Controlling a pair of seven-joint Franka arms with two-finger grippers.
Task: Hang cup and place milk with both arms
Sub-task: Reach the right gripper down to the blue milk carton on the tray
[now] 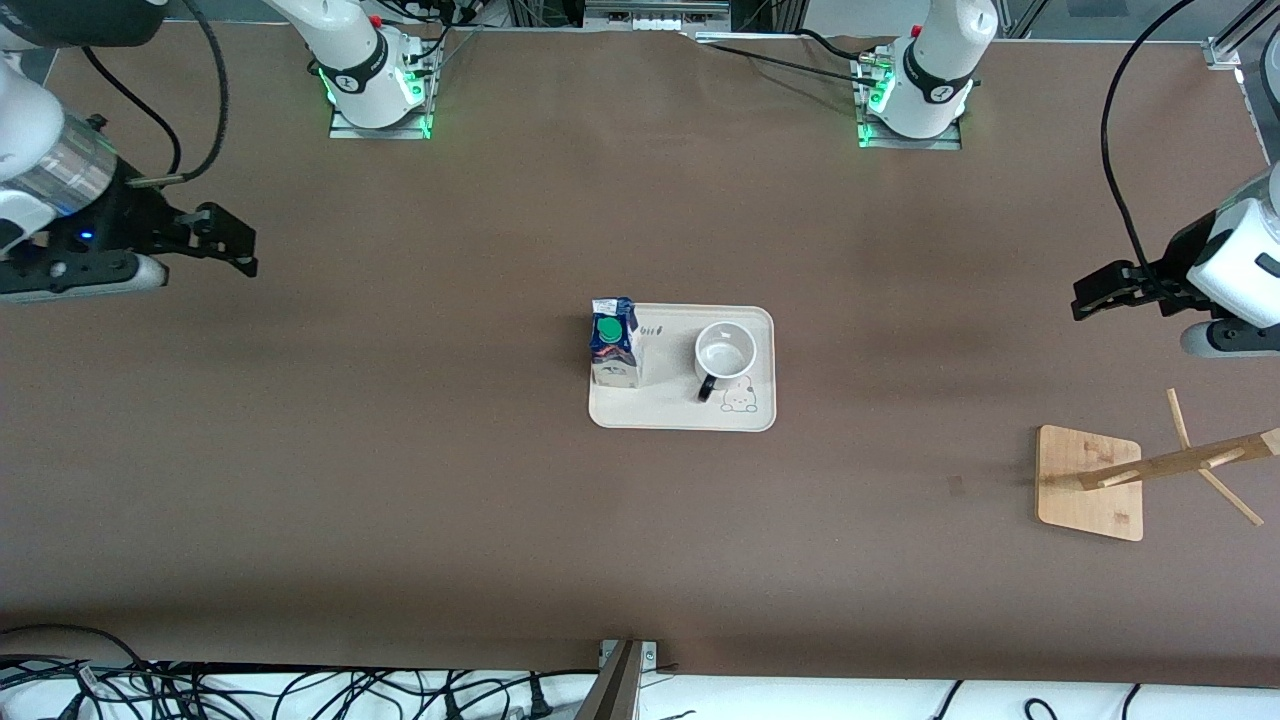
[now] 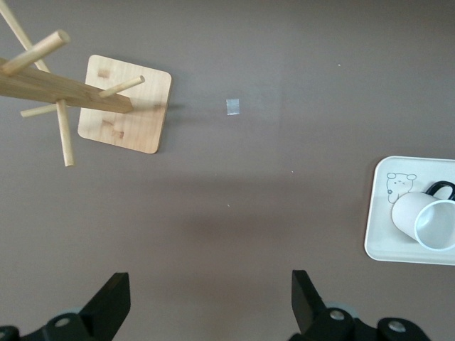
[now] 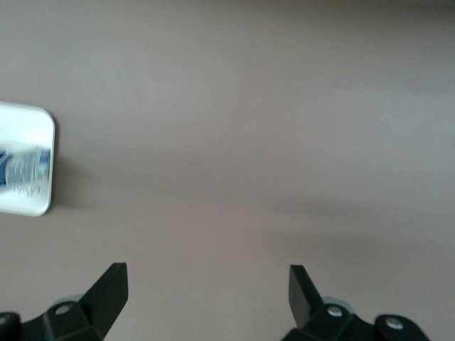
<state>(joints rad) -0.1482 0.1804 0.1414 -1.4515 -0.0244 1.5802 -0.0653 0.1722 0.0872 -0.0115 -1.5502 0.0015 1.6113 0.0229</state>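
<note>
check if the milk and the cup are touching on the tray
Apart. The front view shows a bare strip of tray between the milk and the cup.

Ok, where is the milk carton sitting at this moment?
In the front view the milk carton stands upright on the cream tray at mid-table, on the tray's edge toward the right arm's end, beside the cup; neither gripper is near it.

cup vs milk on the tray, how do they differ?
The cup is round, white and open-topped with a black handle; the milk is a boxy carton, dark blue above cream, closed by a green cap. The milk stands toward the right arm's end of the tray, the cup toward the left arm's. Both stand upright, ungrasped.
</note>
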